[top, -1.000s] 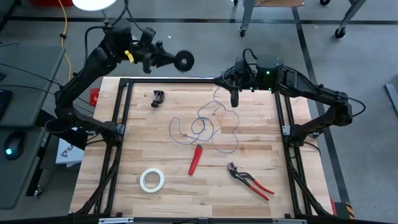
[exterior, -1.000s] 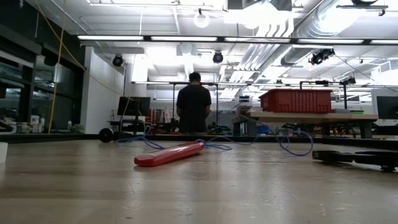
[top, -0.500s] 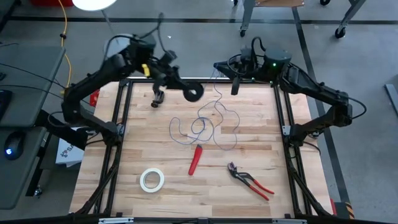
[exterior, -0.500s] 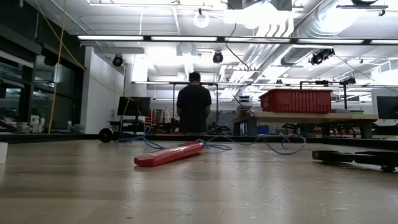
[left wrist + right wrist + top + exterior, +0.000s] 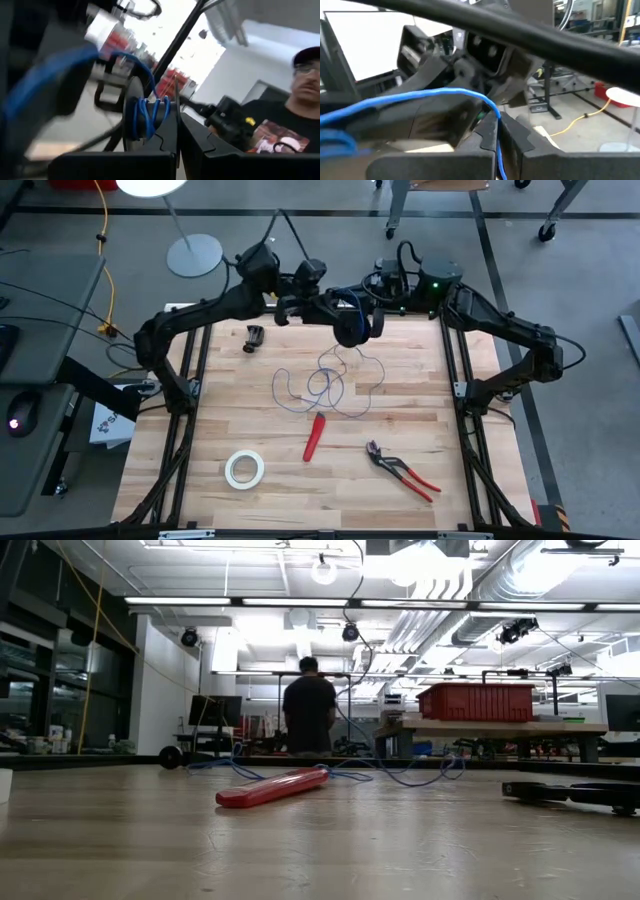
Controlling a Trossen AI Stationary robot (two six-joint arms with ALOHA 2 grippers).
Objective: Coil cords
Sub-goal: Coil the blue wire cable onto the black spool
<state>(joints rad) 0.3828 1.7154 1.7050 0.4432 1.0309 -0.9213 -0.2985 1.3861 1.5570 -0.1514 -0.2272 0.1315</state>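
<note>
Change since a second ago: the left arm is swinging the spool [image 5: 348, 327] in from just beyond the table's far edge, a little left of its middle, to the far edge's middle, close to the right gripper [image 5: 377, 326]; the wire's [image 5: 325, 385] loops are drawing in slightly.
Left gripper: the left gripper [image 5: 338, 315] is hanging above the far edge, its fingers pressed together on the small black spool, which in the left wrist view is showing a few blue turns [image 5: 147, 117] already wound.
Wire between the grippers: a blue strand is running from the spool down to the loose loops lying on the wood below and nearer the camera side of both grippers.
Right gripper: it is sitting just beside the spool, fingers pinched on the blue strand [image 5: 440, 95], which is passing between them in the right wrist view.
Step in hand: likely winding another turn onto the spool.
Doing it well: the right gripper should be keeping light tension and feeding the strand into the spool's groove, not over its rim, while the loops below are left free to pay out without snagging on the red tool [image 5: 315, 436].
</note>
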